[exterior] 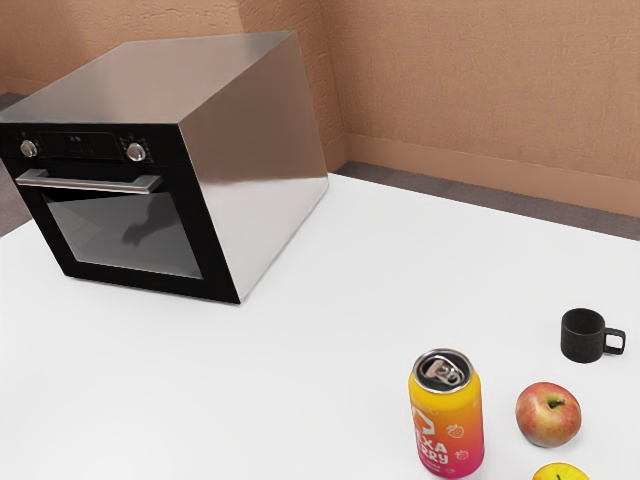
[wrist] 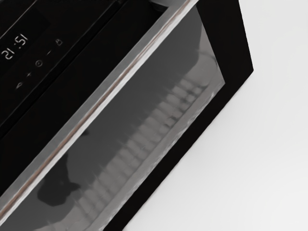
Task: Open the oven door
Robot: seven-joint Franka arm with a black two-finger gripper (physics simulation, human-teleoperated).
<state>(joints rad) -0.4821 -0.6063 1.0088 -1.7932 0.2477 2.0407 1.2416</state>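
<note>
Inspection of the exterior view, clock positions taken from its centre. The oven (exterior: pixel 255 165) stands on the white table (exterior: pixel 330 330) at 10 o'clock. Its door (exterior: pixel 218 268), the item under task, is at 9 o'clock and sits closed, flush with the body. The silver handle (exterior: pixel 90 184) crosses the door near its top edge; two round knobs (exterior: pixel 135 151) are mounted on the panel above.

Gripper: its opening cannot be told, nor whether it has hold of anything. The wrist view records the handle running across the front of the door glass (wrist: pixel 144 106), with lit digits on the display (wrist: pixel 14 46) beyond it.

Other items: an upright drinks can (exterior: pixel 446 425) at 5 o'clock. From the can, a red apple (exterior: pixel 548 416) lies at 3 o'clock, a black mug (exterior: pixel 582 338) at 2 o'clock and a yellow fruit (exterior: pixel 560 473), partly cut off, at 4 o'clock.
</note>
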